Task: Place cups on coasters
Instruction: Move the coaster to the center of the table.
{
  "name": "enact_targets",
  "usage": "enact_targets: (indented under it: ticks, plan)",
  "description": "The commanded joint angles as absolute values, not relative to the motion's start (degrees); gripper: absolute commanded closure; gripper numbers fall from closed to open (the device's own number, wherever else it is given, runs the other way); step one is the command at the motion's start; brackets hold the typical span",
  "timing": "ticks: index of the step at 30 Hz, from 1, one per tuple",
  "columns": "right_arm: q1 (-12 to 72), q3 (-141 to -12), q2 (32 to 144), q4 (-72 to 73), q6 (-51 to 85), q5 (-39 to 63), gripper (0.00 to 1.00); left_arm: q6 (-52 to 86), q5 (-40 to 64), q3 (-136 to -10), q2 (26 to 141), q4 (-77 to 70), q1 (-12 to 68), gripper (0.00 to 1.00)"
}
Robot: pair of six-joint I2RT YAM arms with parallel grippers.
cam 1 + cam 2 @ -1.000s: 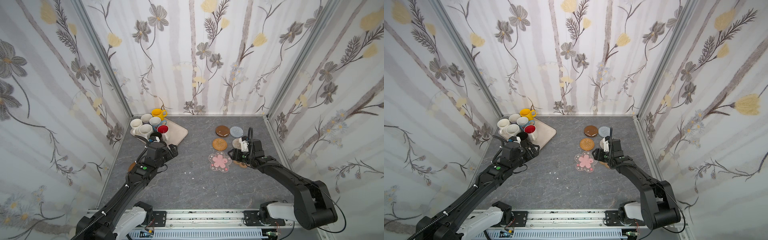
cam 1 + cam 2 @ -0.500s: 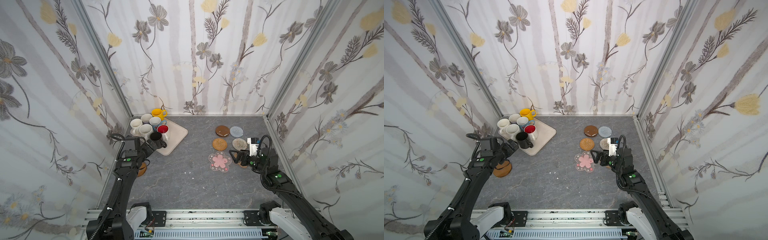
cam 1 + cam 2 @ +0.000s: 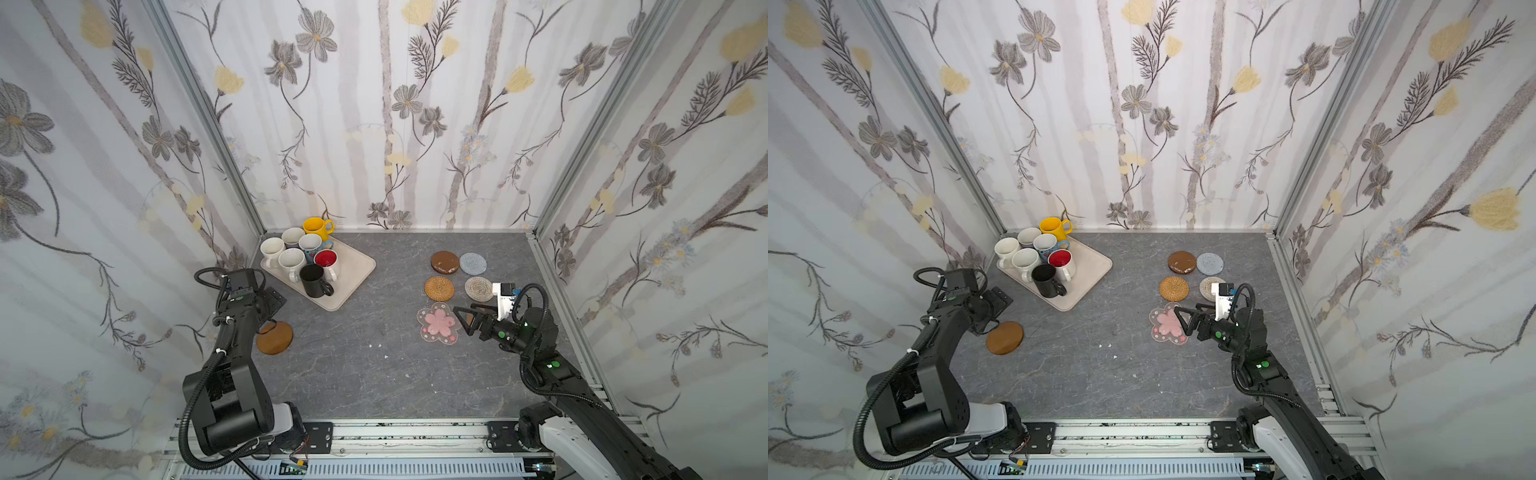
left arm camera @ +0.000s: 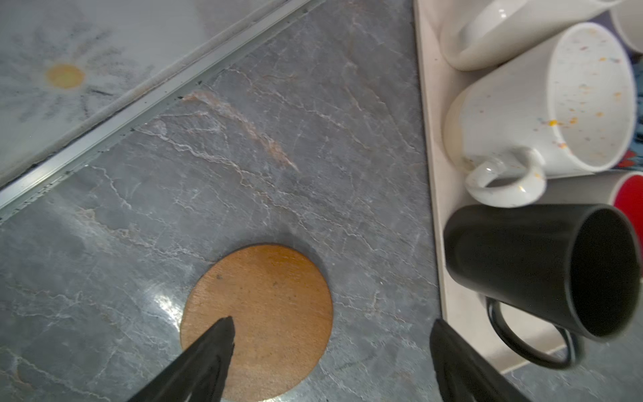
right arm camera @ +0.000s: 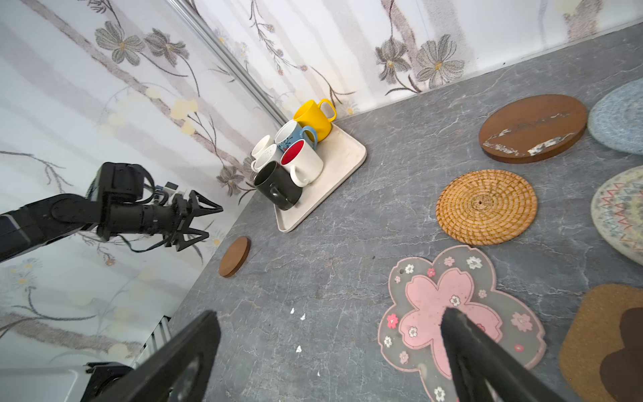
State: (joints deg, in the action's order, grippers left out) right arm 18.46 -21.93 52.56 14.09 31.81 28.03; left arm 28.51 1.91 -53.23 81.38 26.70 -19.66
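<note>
Although crowded together upright, the cups point(image 3: 291, 261) differ in colour.

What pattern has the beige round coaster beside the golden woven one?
The beige round coaster bears reddish and bluish zigzag lines, clearest in the right wrist view.

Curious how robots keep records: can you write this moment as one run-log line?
seven cups: on tray | coasters: all bare | left gripper: open, empty, near brown disc | right gripper: open, empty, by pink-flower coaster

cups point(image 3: 291, 259): upright, clustered on tray point(image 3: 353, 266) | coasters point(image 3: 439, 288): flat on tabletop point(image 3: 374, 365)
</note>
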Motion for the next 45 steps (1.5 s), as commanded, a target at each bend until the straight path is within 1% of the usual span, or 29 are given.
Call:
enact_targets:
  ticks: [1,6,10,16,23,33,38,45]
  plan:
    - [20.38,-22.49,53.28,17.15,32.05,27.78,0.0,28.29,-1.83,-55.76,86.57,26.48,-19.69,0.09]
    - [21.78,-23.38,53.85,15.02,30.77,25.51,0.0,28.3,-6.72,-59.59,93.6,26.27,-19.78,0.09]
    - [22.02,-23.89,53.86,14.23,30.28,24.26,0.0,28.02,-9.77,-59.88,97.43,26.04,-19.87,0.09]
    - [21.98,-24.25,54.03,13.48,29.88,23.38,0.0,30.24,-7.03,-55.81,99.3,21.9,-19.79,0.12]
    - [22.05,-24.11,54.05,13.54,29.95,23.05,0.0,31.85,-4.96,-50.75,97.42,18.86,-18.7,0.14]
    - [21.98,-23.59,52.83,13.67,30.06,22.42,0.0,37.91,-2.77,-44.42,91.44,17.6,-14.08,0.15]
    - [22.02,-23.05,51.73,13.84,30.32,21.4,0.0,41.21,-1.36,-41.36,87.44,17.43,-9.56,0.15]
    - [21.81,-22.85,50.2,13.14,30.05,20.17,0.0,44.82,0.31,-39.33,85.7,17.49,-0.96,0.16]
